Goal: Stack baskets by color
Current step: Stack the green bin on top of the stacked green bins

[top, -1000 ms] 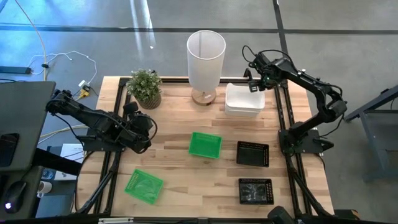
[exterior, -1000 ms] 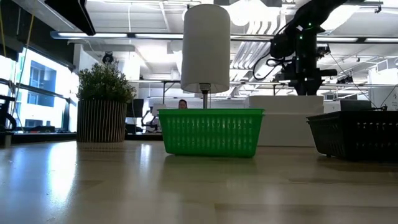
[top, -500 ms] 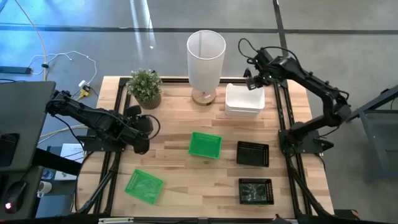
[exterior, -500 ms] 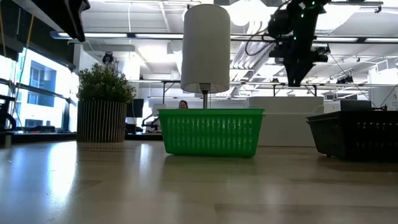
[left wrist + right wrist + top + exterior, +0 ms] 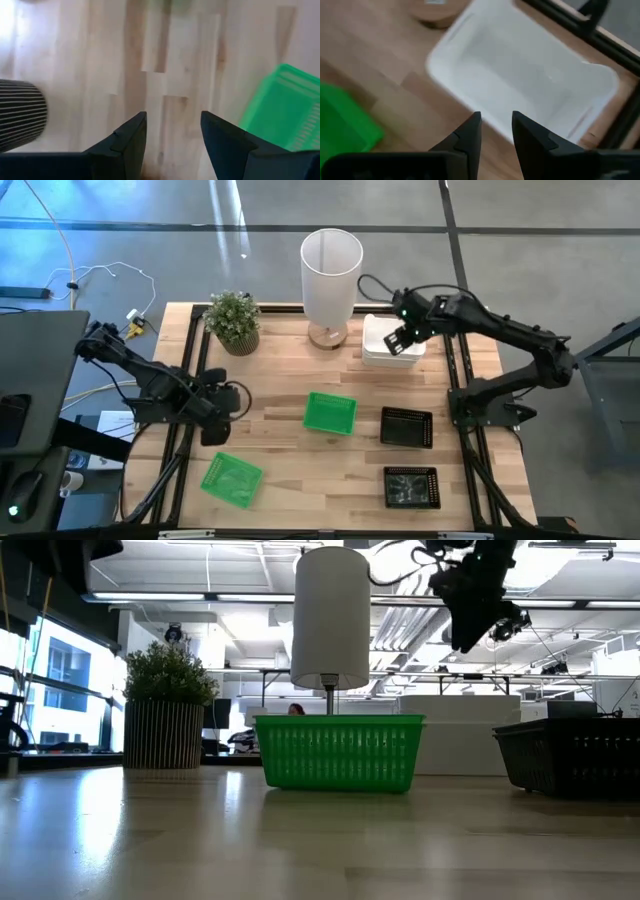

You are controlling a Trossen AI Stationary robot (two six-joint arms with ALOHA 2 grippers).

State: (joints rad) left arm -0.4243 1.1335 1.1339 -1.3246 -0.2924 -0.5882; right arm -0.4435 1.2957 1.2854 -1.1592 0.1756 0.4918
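Observation:
A stack of white baskets (image 5: 390,342) stands at the far right, on the table. My right gripper (image 5: 397,340) hovers open above its near left part; the right wrist view shows the top white basket (image 5: 530,80) empty below the gripper (image 5: 496,131). One green basket (image 5: 330,412) sits mid-table and another (image 5: 232,478) lies near the front left. Two black baskets (image 5: 407,427) (image 5: 411,487) rest at the right. My left gripper (image 5: 214,428) hangs open over bare wood at the left, between the potted plant and the front left green basket.
A tall white cylindrical lamp (image 5: 331,272) on a wooden foot and a potted plant (image 5: 234,322) stand along the far edge. Black rails (image 5: 460,380) run down both table sides. Bare wood lies between the green baskets and in front of the plant.
My right gripper has swung from the table's far right edge toward the left and near side, rising, and now hangs over the white stack. My left gripper has shifted a little toward the near edge and turned at the wrist. No basket has moved.

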